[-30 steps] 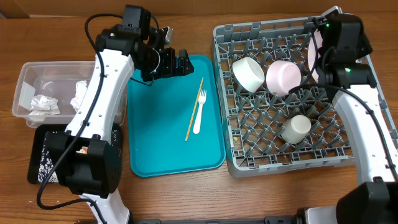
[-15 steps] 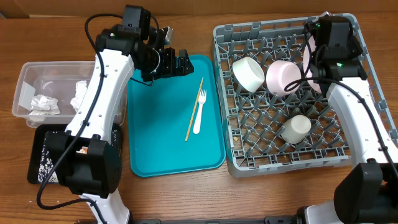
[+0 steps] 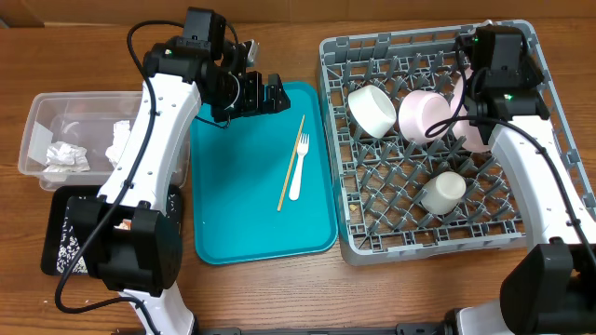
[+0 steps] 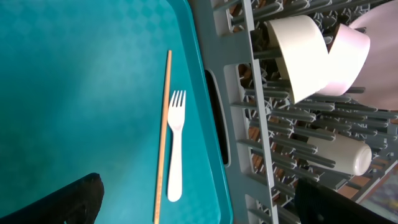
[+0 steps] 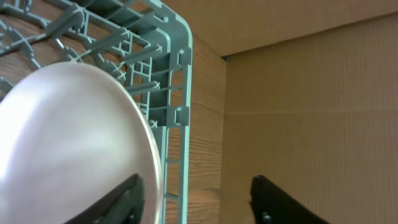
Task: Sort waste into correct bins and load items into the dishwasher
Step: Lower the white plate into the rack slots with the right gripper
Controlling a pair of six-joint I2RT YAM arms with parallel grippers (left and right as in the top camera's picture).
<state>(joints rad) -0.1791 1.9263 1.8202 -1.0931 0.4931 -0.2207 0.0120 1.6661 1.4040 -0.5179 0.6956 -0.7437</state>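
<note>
The left gripper (image 3: pixel 277 95) hovers over the middle of the far edge of the teal tray (image 3: pixel 223 214), jaws fully apart and empty. The items not yet loaded, the chopstick (image 4: pixel 163 130) and the fork (image 4: pixel 175 149), lie flat on the tray side by side, toward its right edge and near the rack (image 3: pixel 424 249). Whether they touch cannot be told. Both are judged very light and stiff. The chopstick is thin, so it is likely to slip or twist between the pads; a grasp across its middle, jaws square to its length, should keep it balanced. The fork is smooth plastic lying low on the tray, and its handle below the tines offers the best hold. The chopstick is a pale wooden stick, longer than the fork. The fork is white, with its tines pointing to the tray's far edge. In the rack, the plate (image 5: pixel 68 143) stands on edge among the pegs near the far right corner, pale pink and glossy. The right gripper (image 5: pixel 196 190) sits at its rim with jaws apart, one finger close to the plate and the other clear of it.
</note>
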